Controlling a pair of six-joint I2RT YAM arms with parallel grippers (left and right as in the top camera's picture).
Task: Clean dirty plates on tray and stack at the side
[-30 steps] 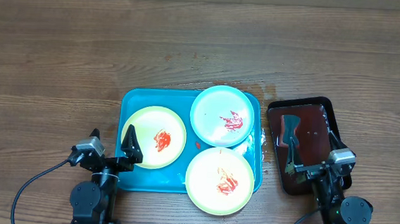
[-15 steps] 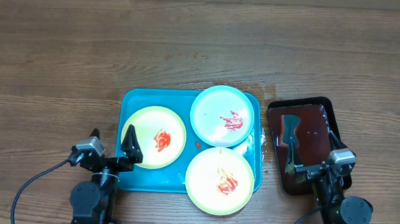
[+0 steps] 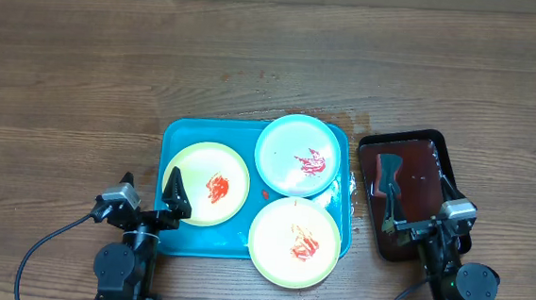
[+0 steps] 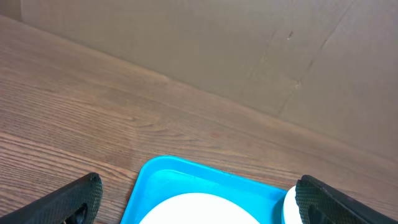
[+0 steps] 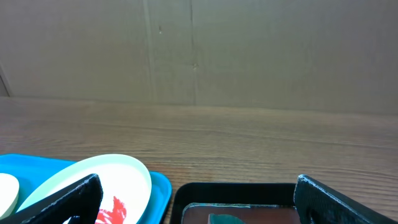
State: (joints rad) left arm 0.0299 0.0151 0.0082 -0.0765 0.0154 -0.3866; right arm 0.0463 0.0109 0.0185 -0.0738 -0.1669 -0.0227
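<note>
1. While your left tool hangs at the near-left corner of the blue tray, its fingers are spread wide with nothing between them. One finger reaches over the tray's left edge, just beside the left plate.
2. Your right tool is spread just as wide and grips nothing. It sits over the near end of the dark tray.
3. On the blue tray, each with a red smear in its middle, you have:
   - the left plate, pale yellow-green, at the left side;
   - the blue plate, at the far right corner;
   - the near plate, also yellow-green, at the near right, overhanging the tray's near rim.
4. Just right of the blue tray, the dark tray holds reddish liquid and a green-and-red sponge.
5. Both trays rest on the wooden bench. Wet spots mark the wood by the blue tray's far right corner.
</note>
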